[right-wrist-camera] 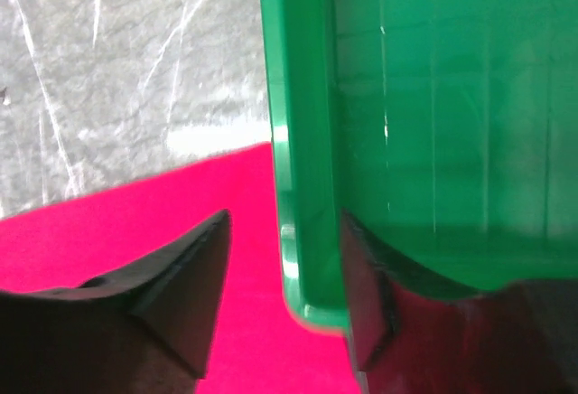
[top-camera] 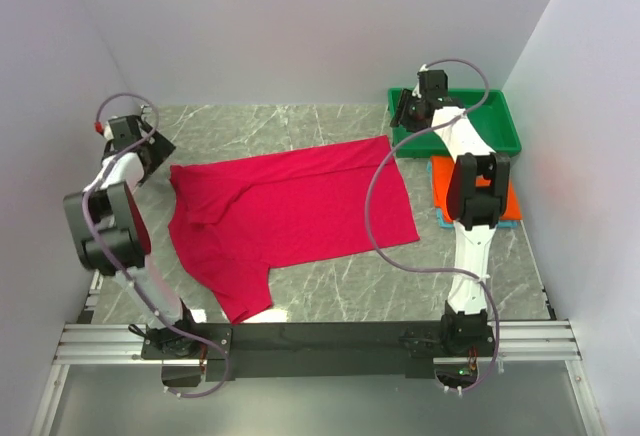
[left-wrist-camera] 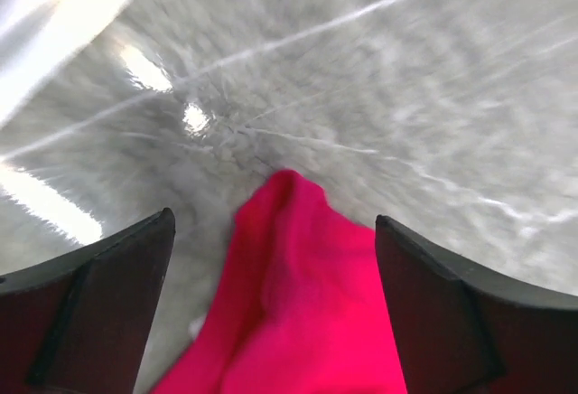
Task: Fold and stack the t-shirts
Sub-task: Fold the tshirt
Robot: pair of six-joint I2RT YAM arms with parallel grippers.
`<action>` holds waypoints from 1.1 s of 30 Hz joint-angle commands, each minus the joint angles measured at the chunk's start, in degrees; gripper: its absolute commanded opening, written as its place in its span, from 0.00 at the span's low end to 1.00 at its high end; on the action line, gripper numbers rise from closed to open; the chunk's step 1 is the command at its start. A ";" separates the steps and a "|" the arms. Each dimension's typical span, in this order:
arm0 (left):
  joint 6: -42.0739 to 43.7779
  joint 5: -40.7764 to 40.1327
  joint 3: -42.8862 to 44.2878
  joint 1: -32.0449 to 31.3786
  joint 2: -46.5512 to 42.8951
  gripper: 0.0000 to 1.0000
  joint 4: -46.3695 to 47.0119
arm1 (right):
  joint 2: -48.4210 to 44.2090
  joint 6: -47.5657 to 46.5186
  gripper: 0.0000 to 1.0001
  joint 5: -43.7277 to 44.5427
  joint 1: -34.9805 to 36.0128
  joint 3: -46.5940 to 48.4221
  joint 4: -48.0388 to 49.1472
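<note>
A crimson-pink t-shirt lies spread flat on the marble table, one sleeve toward the near edge. My left gripper hovers at its far left corner. In the left wrist view that gripper is open, and the shirt's pointed corner lies loose between the fingers. My right gripper is at the shirt's far right corner. It is open and straddles the green tray's corner rim above the pink cloth, holding nothing. A folded orange t-shirt lies at the right, partly hidden by the right arm.
The green plastic tray stands at the back right, touching the pink shirt's corner. A thin teal edge shows under the orange shirt. White walls close in the left, back and right sides. The arm bases sit on the rail at the near edge.
</note>
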 commanded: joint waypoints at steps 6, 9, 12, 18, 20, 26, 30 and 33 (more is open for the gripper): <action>-0.74 -10.43 -6.32 -0.31 -23.51 1.00 -17.43 | -22.64 5.27 0.65 6.00 1.87 -16.89 -2.50; -1.89 -10.00 -11.76 -0.31 -30.63 0.99 -22.63 | -28.81 7.21 0.65 5.92 3.01 -25.62 -3.48; -2.85 -7.64 -19.66 -0.31 -37.22 0.97 -25.09 | -34.35 8.61 0.65 4.79 5.21 -34.30 -3.05; -6.63 -3.94 -28.64 -2.85 -46.20 0.91 -26.94 | -42.09 10.90 0.59 2.58 12.06 -47.76 -1.20; -7.86 -3.94 -31.10 -4.95 -47.60 0.88 -26.94 | -43.06 11.08 0.57 3.54 14.95 -50.06 -1.11; -9.97 -5.35 -32.96 -9.44 -45.42 0.79 -23.61 | -42.89 11.60 0.55 2.14 16.55 -55.87 2.14; -10.24 -4.82 -31.29 -13.57 -44.01 0.75 -22.02 | -41.84 11.43 0.53 1.80 16.64 -56.66 2.67; -10.85 -8.83 -29.45 -19.36 -43.31 0.74 -20.96 | -41.84 11.08 0.52 -1.62 16.55 -57.10 4.07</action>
